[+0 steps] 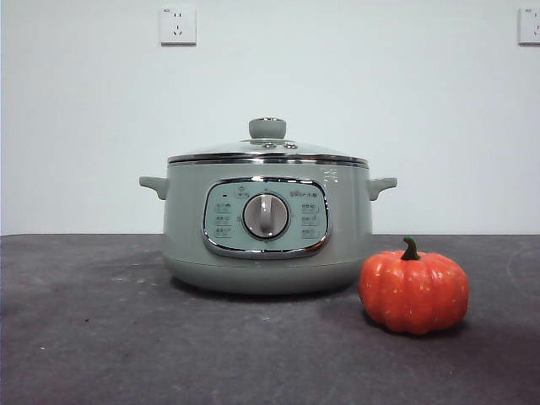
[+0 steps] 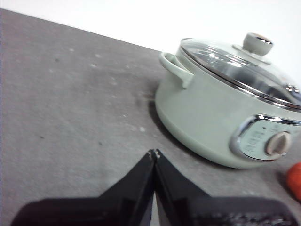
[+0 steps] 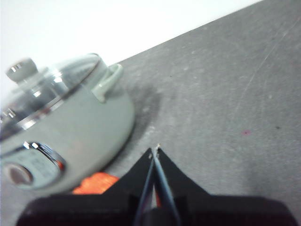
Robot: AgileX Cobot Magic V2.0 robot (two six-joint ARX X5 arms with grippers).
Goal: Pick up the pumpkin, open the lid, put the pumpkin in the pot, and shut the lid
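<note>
The sage-green pot [image 1: 267, 228] stands mid-table with the glass lid [image 1: 267, 150] shut on it, knob on top. The orange pumpkin [image 1: 413, 294] sits upright on the table just right of the pot and nearer the camera. My left gripper [image 2: 154, 152] is shut and empty, off to the pot's left, with the pot [image 2: 211, 117] and lid [image 2: 240, 66] ahead of it and an edge of the pumpkin [image 2: 295, 180] showing. My right gripper [image 3: 155, 149] is shut and empty above the table right of the pot [image 3: 70, 127]; the pumpkin [image 3: 96, 183] lies partly hidden behind its jaws.
The table [image 1: 101, 337] is a dark grey mat. A white wall with two sockets [image 1: 178, 25] stands behind. Neither arm shows in the front view.
</note>
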